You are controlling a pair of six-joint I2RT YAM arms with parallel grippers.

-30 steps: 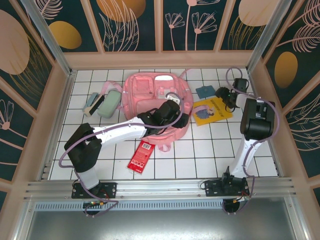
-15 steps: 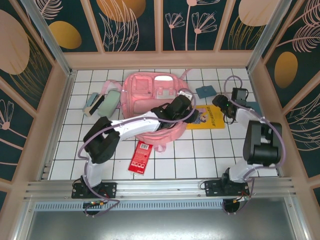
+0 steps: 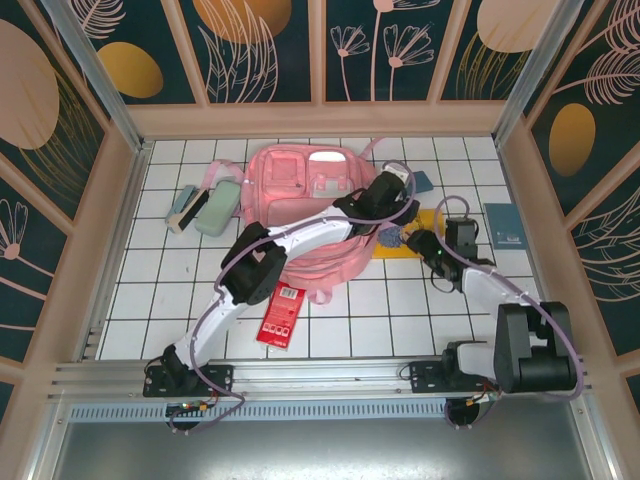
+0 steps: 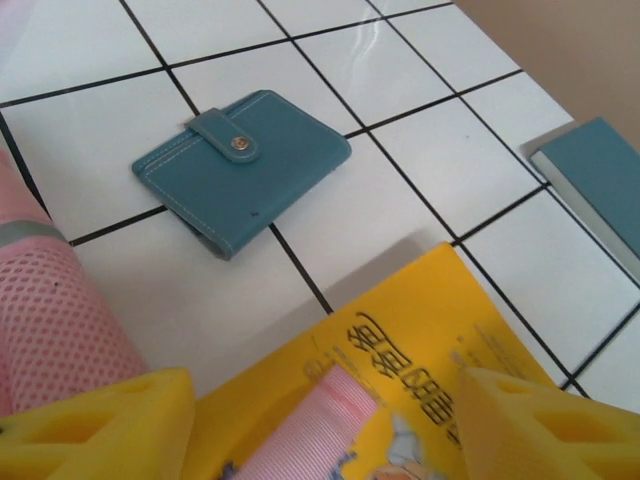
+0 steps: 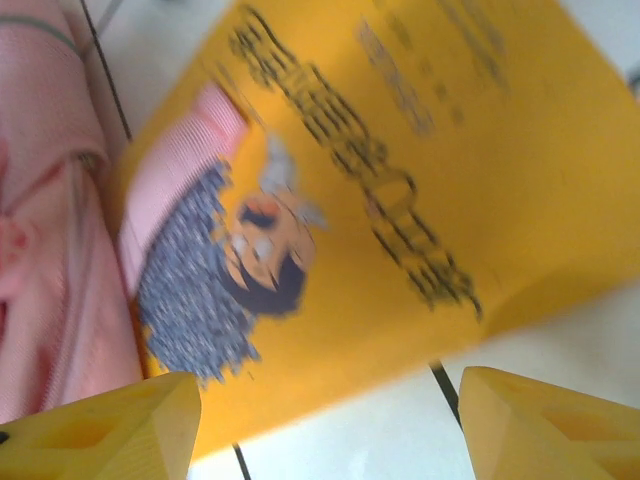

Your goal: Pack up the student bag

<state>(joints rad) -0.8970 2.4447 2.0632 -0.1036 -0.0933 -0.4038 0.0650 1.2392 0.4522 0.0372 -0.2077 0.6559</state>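
The white tiled table (image 3: 180, 300) is seen spread across the enclosure, and there, at its far middle, the student bag (image 3: 300, 195) is laid flat with its front pockets turned up, pink all over. To the right of the bag, a yellow book (image 5: 420, 150) is spotted flat on the tiles, its left edge pressed up against the bag's side; the cover print is blurred in the right wrist view and cannot be read. On the other side, a mint-green pencil case (image 3: 220, 208) is set just beside the bag's left edge. A red packet (image 3: 282, 313) is found on the tiles just beside the bag's near edge. Well off to the right, near the wall, a blue notebook (image 3: 503, 225) is laid flat. A teal wallet (image 4: 240, 165) is seen beyond the book, snapped shut, apart from both book and notebook. A pink strap (image 5: 180, 170) is draped from the bag onto the book's cover. Over that spot the left gripper (image 3: 393, 190) is held, jaws spread wide, nothing caught between them. The right gripper (image 3: 418, 243) is poised low over the book's near part, jaws likewise parted wide and nothing gripped.
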